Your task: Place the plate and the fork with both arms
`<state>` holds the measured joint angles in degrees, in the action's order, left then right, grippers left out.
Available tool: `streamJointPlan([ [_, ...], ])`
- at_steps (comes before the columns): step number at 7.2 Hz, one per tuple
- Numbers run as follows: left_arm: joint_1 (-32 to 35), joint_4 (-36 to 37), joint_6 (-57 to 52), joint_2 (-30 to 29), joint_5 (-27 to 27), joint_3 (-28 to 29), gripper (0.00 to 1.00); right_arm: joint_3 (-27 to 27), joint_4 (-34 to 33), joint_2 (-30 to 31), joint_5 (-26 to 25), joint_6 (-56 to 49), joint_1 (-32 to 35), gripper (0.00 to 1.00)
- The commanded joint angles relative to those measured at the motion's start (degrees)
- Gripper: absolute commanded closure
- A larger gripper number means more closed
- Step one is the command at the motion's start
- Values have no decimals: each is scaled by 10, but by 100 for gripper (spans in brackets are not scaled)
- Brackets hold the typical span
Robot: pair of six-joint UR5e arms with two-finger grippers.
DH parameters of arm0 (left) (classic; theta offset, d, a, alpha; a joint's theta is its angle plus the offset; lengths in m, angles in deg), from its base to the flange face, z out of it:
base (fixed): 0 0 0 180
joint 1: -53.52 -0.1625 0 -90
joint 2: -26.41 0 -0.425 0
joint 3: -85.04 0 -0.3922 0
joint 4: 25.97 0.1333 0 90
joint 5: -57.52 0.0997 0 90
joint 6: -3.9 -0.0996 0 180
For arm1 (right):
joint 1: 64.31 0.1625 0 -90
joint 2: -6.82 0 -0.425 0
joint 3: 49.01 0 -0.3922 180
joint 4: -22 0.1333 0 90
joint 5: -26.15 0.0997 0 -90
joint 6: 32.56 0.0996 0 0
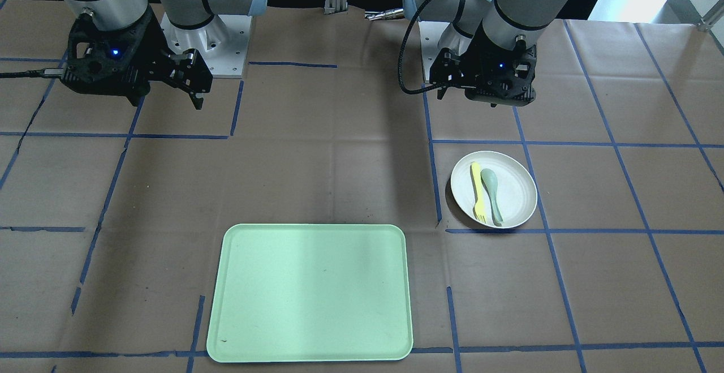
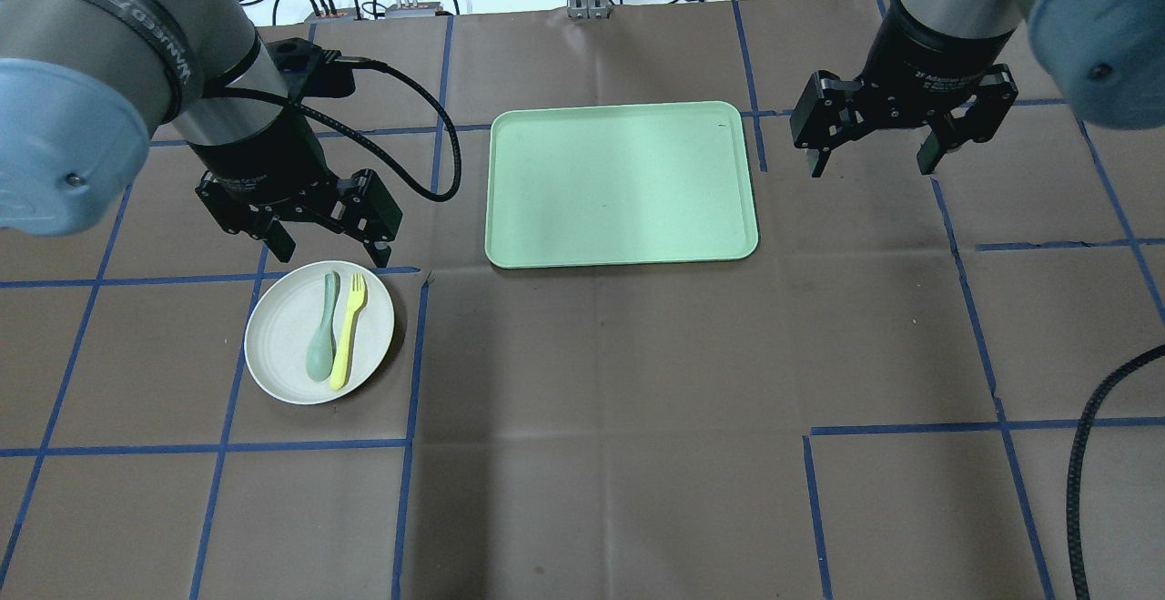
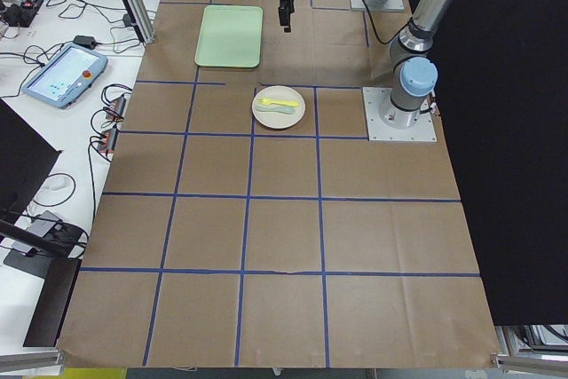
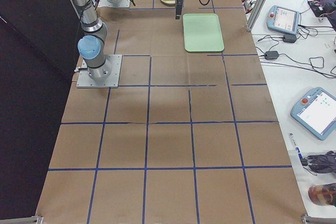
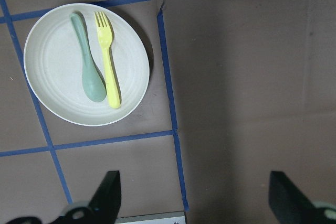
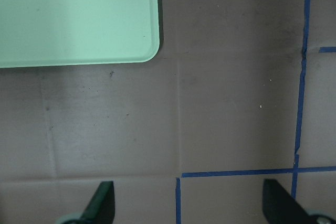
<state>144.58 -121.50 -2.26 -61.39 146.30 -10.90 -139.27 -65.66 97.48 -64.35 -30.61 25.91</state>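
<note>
The off-white plate (image 2: pixel 282 345) lies on the table left of the green tray (image 2: pixel 622 183). On it lie the pale-yellow fork (image 2: pixel 349 330) and a grey-green spoon (image 2: pixel 322 340), side by side. The left wrist view shows the plate (image 5: pixel 52 93), fork (image 5: pixel 107 60) and spoon (image 5: pixel 88 61) too. My left gripper (image 2: pixel 329 247) hangs open and empty high over the table near the plate's far edge. My right gripper (image 2: pixel 876 158) hangs open and empty over bare table, right of the tray. In the front-facing view the plate (image 1: pixel 512 203) is at the right and the tray (image 1: pixel 310 292) at the bottom centre.
Brown paper with blue tape lines covers the table. A black cable (image 2: pixel 1088 472) loops in at the overhead view's right edge. The arm bases (image 1: pixel 209 39) stand at the robot's side. Pendants and cables lie on the side benches beyond the table.
</note>
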Motion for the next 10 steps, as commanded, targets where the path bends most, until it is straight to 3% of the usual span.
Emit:
streamJointPlan([
  [1, 0, 2, 0, -6, -1, 0, 0, 1, 2, 2, 3, 1, 3, 0],
  [10, 1, 29, 2, -3, 1, -6, 0, -8, -4, -6, 2, -1, 3, 0],
])
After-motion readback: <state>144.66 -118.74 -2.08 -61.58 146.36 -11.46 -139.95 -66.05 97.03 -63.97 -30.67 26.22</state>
